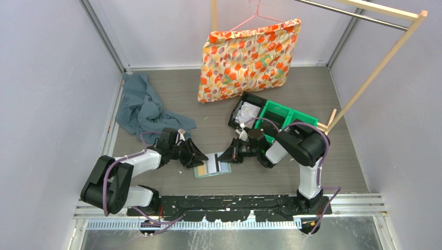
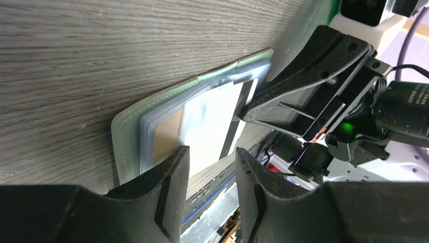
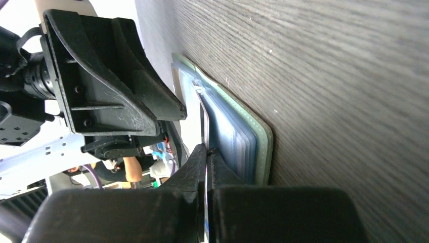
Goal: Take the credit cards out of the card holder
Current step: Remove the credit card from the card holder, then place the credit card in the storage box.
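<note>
The card holder (image 1: 200,171) lies open on the table between my two grippers, its pale green edge (image 2: 125,132) and clear pockets showing. A white credit card (image 2: 212,119) with a dark stripe lies on the pockets; it shows as a thin edge in the right wrist view (image 3: 204,124). My right gripper (image 3: 207,149) is shut on that card's edge from the right (image 1: 223,155). My left gripper (image 2: 212,150) is open at the holder's left side (image 1: 203,158), one finger (image 2: 172,167) over the holder's pockets. A tan card (image 2: 169,134) sits in a pocket.
A blue-grey cloth (image 1: 139,107) lies at the back left. A floral cloth (image 1: 247,57) hangs on a hanger at the back. A black bin (image 1: 249,112) and green bins (image 1: 284,117) stand behind my right arm. A wooden rack (image 1: 375,73) stands at the right.
</note>
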Robot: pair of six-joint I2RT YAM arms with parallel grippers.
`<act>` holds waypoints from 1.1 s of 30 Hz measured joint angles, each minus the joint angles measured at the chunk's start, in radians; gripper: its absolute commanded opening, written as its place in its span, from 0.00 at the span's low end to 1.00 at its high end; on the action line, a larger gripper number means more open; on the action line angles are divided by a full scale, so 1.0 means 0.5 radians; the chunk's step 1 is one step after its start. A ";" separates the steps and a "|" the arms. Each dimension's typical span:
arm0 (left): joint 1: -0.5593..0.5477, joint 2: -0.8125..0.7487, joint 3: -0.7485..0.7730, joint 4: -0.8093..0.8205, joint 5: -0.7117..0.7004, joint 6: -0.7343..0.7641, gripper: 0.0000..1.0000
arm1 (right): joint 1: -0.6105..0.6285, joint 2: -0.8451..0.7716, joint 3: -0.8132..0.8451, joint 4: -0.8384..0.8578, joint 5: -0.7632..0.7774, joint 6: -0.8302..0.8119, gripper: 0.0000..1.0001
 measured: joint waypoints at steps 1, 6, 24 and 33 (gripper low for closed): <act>0.000 0.002 0.021 -0.040 -0.023 0.005 0.41 | 0.000 -0.033 -0.001 -0.061 0.010 -0.023 0.01; -0.001 0.027 0.077 -0.134 -0.064 0.021 0.40 | -0.002 -0.214 -0.002 -0.374 0.070 -0.175 0.01; -0.004 0.061 0.129 -0.200 -0.060 0.053 0.40 | -0.035 -0.991 0.233 -1.894 0.325 -0.922 0.01; -0.004 -0.020 0.171 -0.369 -0.155 0.118 0.40 | -0.025 -1.212 0.821 -2.832 0.755 -1.315 0.01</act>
